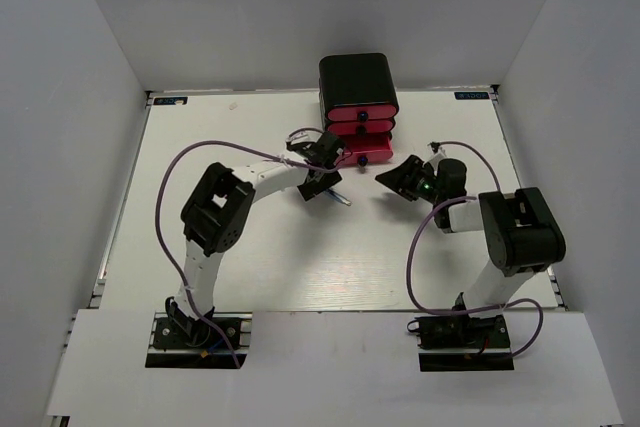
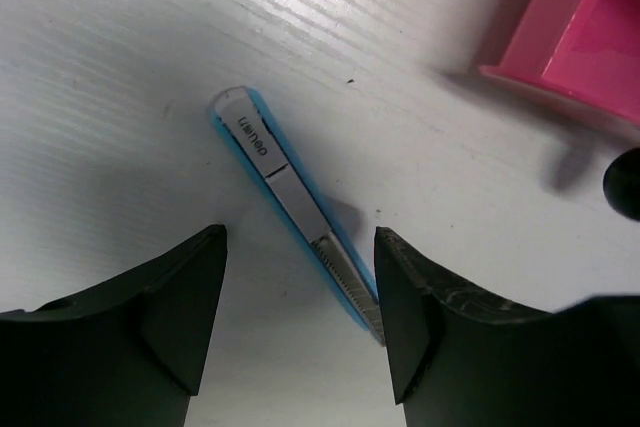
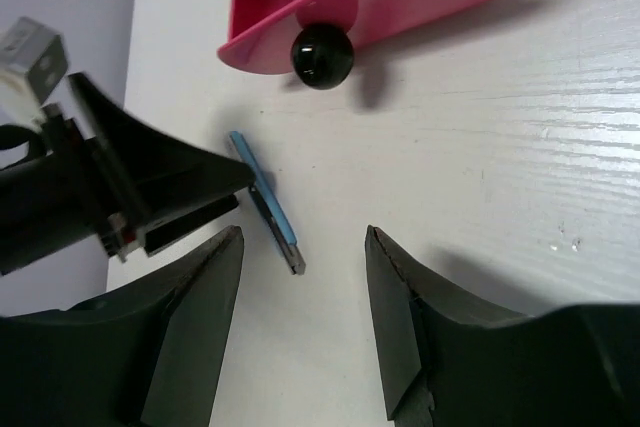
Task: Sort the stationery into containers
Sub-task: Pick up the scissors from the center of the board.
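**Top view:** the black box (image 1: 352, 75) with three stacked pink drawers stands at the far middle of the white table (image 1: 250, 257). Its lowest drawer (image 1: 366, 156) is drawn out further than the two above. The left gripper (image 1: 322, 185) and the right gripper (image 1: 392, 180) face each other just in front of that drawer. A slim blue stationery piece (image 1: 340, 198) lies flat on the table between them, close under the left gripper. Only this view shows both arms whole, the purple cables (image 1: 175, 207), and two small labels (image 1: 170, 101) at the far table corners, whose writing is too small to read. **Left wrist view:** only here does the piece show a grey upper face on its blue body, with a ridged section toward the near end. A short printed word sits near the far end, but it is inverted and cannot be read with certainty. The left gripper is released, its jaws apart on either side of the piece's near end. One fingertip (image 2: 400, 277) is just beside the piece; whether it touches cannot be told. A corner of the open drawer's pink interior fills the upper right. **Right wrist view:** only here is the drawer front seen with its round black knob (image 3: 322, 52). The piece appears edge-on as a thin blue strip with a dark tip, beside the left gripper's finger. The right gripper is released, with bare table between its spread jaws, and the piece lies ahead of its fingertips, apart from them.
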`<move>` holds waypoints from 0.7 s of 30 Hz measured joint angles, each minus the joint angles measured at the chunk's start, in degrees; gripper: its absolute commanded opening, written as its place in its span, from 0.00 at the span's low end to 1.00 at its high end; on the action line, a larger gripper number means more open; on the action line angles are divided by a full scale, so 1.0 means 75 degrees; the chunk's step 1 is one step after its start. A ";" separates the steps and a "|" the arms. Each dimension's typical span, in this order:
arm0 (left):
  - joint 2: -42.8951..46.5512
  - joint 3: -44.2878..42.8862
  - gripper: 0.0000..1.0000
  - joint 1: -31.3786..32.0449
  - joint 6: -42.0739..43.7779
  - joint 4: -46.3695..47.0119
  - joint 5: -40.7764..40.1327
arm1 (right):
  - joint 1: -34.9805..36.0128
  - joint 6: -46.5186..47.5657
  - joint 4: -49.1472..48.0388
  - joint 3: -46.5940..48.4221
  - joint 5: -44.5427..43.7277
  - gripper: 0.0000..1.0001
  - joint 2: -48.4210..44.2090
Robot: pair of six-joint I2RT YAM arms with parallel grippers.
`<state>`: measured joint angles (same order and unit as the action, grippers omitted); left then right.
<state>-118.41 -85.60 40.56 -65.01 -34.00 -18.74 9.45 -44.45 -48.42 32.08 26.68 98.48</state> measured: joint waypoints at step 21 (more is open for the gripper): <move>0.0093 0.0035 0.53 -0.0012 -0.0603 -0.2279 0.0108 | -0.0650 0.0128 -0.0959 -0.0828 0.1072 0.58 -0.1105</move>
<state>-117.71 -85.34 40.47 -69.54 -51.09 -17.93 4.58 -43.48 -55.61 25.87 34.72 90.19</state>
